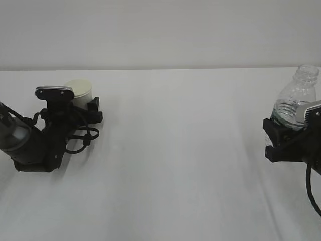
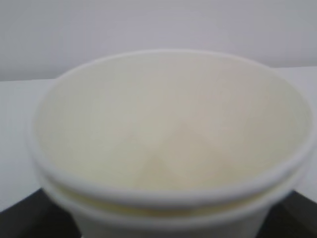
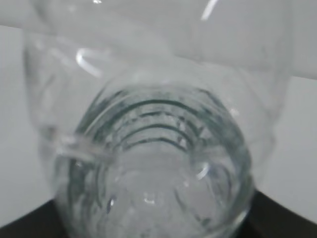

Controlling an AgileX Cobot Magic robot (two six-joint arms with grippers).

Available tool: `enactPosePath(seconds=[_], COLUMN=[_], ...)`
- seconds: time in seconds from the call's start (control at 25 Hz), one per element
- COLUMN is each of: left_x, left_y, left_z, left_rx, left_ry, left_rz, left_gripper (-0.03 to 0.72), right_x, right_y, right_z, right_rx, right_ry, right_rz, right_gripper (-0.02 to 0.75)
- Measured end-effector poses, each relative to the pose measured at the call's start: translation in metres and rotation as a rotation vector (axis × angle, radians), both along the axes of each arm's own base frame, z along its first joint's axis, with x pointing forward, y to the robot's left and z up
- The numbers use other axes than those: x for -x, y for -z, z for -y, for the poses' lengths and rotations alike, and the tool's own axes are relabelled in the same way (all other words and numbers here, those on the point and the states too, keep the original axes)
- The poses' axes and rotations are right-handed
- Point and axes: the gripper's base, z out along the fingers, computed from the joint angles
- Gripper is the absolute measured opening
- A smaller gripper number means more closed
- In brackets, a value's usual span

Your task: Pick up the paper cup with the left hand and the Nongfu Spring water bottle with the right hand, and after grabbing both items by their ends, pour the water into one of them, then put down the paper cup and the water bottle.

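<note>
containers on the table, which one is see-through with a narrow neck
The clear ribbed plastic water bottle at the right gripper. The other, a white tapered paper cup at the left gripper, is opaque, shorter and wide-mouthed.

the paper cup (image 2: 168, 139) fills the view, its cream inside facing the camera.

White table (image 1: 175, 165), paper cup (image 1: 80, 93)

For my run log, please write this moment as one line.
left hand: fingers around paper cup, grip unclear | right hand: holding water bottle upright | both far apart on the table
</note>
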Motion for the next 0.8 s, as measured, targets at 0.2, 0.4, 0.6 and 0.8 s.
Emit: enactPosePath(seconds=[0.2,0.4,0.6,0.8], left_x=[-0.0004,-0.0003,-0.0003,-0.0003], left_y=[-0.0003,-0.0001,-0.0001,-0.0001], left_z=[0.0001,0.0001,0.0001,0.0001], left_rx=[0.001,0.000,0.000,0.000], left_ry=[0.000,0.000,0.000,0.000], left_rz=[0.002,0.001,0.001,0.001], left_gripper=[0.629,0.617,0.580,0.557], right_x=[0.0000,0.0000,0.0000,0.0000], right_y=[0.0000,0.0000,0.0000,0.0000], right_z=[0.0000,0.0000,0.0000,0.0000], right_rx=[0.000,0.000,0.000,0.000], right_ry=[0.000,0.000,0.000,0.000], right_rz=[0.000,0.000,0.000,0.000], right_gripper=[0.402,0.402,0.402,0.402])
